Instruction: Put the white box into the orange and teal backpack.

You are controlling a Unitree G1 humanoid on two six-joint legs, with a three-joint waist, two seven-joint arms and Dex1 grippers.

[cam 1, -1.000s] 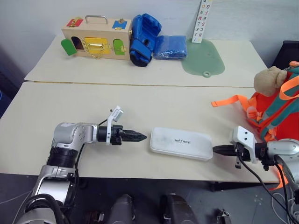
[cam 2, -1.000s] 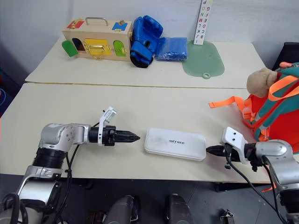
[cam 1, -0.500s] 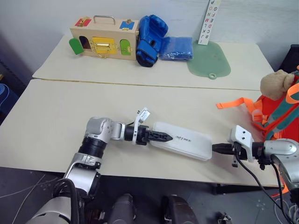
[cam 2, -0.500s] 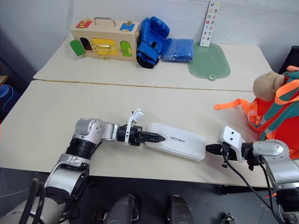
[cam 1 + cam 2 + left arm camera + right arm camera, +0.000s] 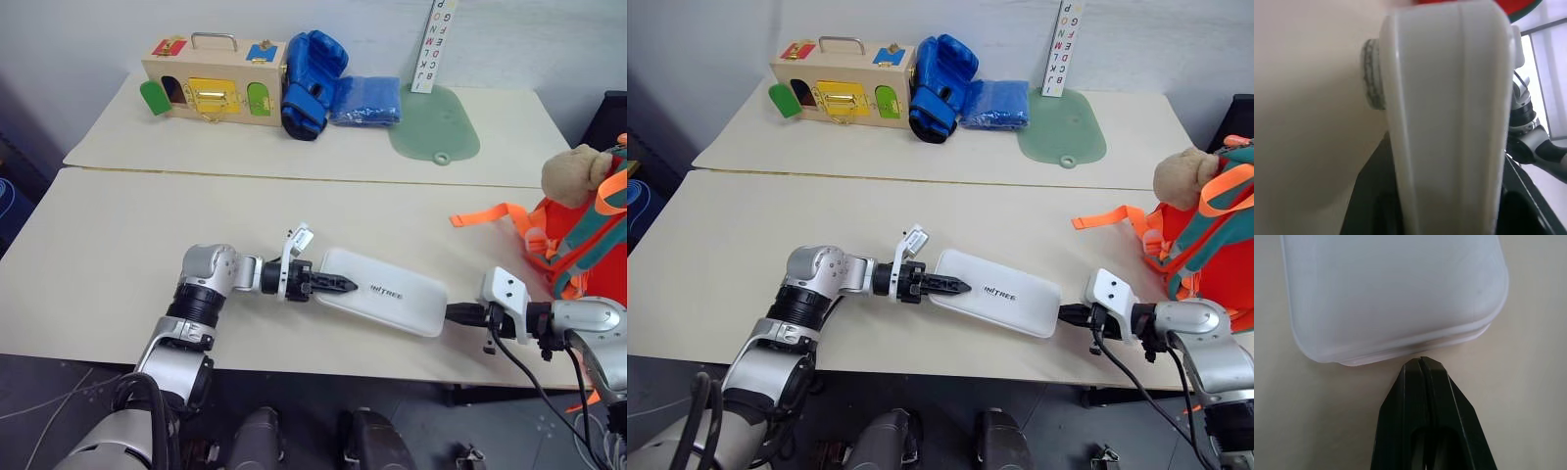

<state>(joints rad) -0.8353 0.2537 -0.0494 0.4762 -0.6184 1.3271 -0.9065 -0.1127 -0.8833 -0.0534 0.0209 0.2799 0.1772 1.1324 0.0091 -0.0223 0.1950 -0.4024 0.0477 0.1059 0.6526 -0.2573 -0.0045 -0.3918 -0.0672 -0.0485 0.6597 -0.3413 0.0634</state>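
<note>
Wooden box (image 5: 206,81), blue glove (image 5: 306,83) on the far table (image 5: 490,147).

Even, bright light; wrist close-ups — soft

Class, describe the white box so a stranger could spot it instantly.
Look at the near table, toward its front edge. Between the two grippers lies the white box, flat, with rounded corners and small dark lettering; the wooden box with coloured doors sits on the far table.

backpack (image 5: 588,245): cut off at right edge | white box (image 5: 1449,122): far end hidden, blurred close-up
</note>
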